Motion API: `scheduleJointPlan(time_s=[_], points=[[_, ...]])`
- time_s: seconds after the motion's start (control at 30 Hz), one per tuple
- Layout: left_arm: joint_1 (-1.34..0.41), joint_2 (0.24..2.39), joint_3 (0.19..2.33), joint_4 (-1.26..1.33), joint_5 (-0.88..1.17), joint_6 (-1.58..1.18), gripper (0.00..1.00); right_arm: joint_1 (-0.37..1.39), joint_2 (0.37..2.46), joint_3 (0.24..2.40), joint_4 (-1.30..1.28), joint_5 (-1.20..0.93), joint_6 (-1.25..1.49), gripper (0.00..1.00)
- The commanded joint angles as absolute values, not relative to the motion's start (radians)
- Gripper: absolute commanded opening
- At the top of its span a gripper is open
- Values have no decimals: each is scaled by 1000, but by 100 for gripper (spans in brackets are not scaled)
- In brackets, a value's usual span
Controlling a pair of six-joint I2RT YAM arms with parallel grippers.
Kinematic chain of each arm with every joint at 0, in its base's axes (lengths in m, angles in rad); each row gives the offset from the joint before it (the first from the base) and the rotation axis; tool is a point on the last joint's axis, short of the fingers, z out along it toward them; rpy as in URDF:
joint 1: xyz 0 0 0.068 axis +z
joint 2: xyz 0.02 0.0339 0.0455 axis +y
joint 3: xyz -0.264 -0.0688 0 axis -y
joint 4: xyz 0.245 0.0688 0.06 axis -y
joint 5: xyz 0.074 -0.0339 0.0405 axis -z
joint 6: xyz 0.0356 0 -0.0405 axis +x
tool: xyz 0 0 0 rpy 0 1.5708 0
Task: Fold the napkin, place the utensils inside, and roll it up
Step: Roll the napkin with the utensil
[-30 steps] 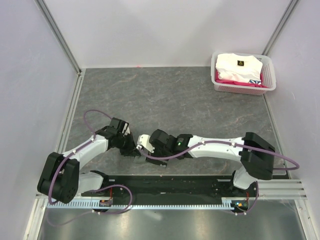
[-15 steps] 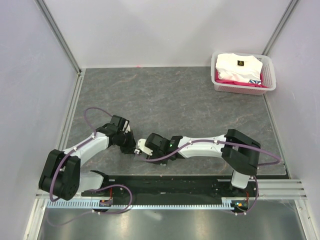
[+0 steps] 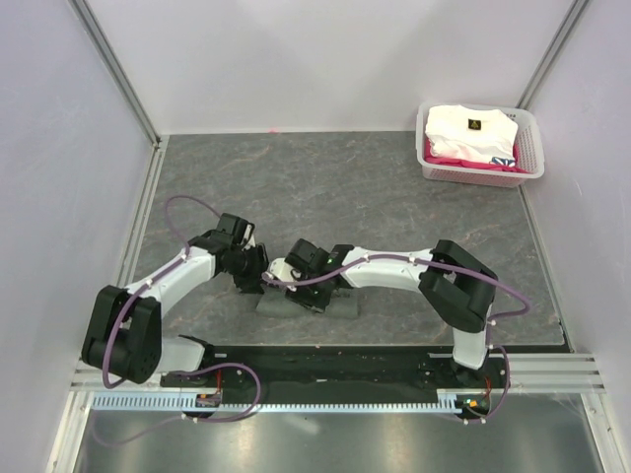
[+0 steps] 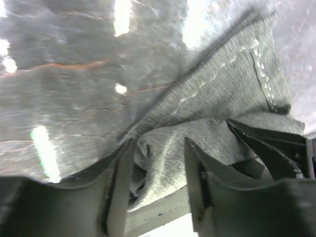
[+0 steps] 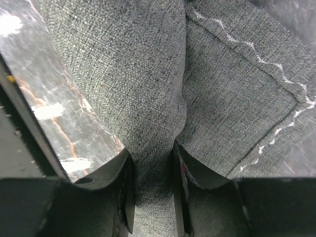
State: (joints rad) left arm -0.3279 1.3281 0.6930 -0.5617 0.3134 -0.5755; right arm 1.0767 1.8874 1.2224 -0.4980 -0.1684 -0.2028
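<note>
The napkin (image 3: 340, 307), lower centre, may slump open: the left gripper (image 4: 159, 148) stands released, and only the right gripper (image 5: 150, 158) pinches its fold.

Grey marbled table (image 3: 345, 187): bunched napkin (image 3: 343, 306) near front edge; white basket (image 3: 463, 174) far right corner.

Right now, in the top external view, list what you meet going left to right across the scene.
In order: left arm's shoulder → left gripper → right gripper → white basket. The napkin spans under both grippers, so it is left out.
</note>
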Motion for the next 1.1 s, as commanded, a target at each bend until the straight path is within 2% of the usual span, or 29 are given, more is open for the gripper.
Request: scheduleJointPlan(time_s=[0.0,0.2,0.57,1.07], points=[[-310,1318,756,-607,273,-551,62,1062,2000,1192,-609,-382,-163,36],[-275,1232,735,-635,255,-548,71,991,2020,1207,-664,-485,-140,35],[-276,1043,623,-539,406,-514,70,879,2134,1285,-759,-637,-144,35],[-302,1172,607,-489,520,-499,66,796,2247,1341,-775,-767,-132,35]])
